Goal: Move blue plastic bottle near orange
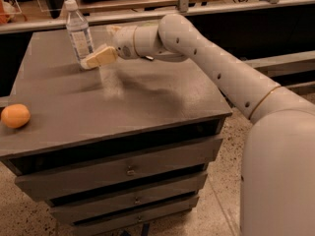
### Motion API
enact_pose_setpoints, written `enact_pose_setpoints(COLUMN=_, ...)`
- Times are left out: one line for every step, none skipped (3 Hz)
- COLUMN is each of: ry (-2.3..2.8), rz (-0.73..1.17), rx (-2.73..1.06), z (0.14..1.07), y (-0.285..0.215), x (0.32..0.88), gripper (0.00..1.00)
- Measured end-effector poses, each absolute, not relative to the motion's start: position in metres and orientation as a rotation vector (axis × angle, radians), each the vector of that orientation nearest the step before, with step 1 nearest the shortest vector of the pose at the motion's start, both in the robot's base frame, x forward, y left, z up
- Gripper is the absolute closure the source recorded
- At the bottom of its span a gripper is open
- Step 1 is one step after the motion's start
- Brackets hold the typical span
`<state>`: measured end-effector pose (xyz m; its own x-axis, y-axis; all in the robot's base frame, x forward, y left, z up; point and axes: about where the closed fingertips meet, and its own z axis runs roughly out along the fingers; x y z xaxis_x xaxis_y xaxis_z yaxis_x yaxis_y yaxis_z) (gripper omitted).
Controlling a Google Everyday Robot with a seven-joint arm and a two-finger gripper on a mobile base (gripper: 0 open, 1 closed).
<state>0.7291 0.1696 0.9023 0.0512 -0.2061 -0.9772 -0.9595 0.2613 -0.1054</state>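
Probably light, slick and tippy, the bottle (78, 33) stands far-left on the table (147, 102), well apart from the orange (15, 116); best held mid-body. The gripper (98, 57) is beside its middle; the jaws stand fully open.

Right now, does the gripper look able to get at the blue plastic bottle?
Probably yes. The gripper is at about mid-height of the blue plastic bottle, which stands upright near the far edge of the table, and nothing shows between them. Whether they touch, I cannot tell.
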Motion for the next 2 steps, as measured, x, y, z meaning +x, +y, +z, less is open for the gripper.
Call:
enact_pose_setpoints(ry=1.413, rz=0.876, rx=-1.162, z=0.900, y=0.185, x=0.733, gripper=0.00)
enact_pose_setpoints(ry=1.420, rz=0.888, rx=-1.156, z=0.898, y=0.197, x=0.739, gripper=0.00)
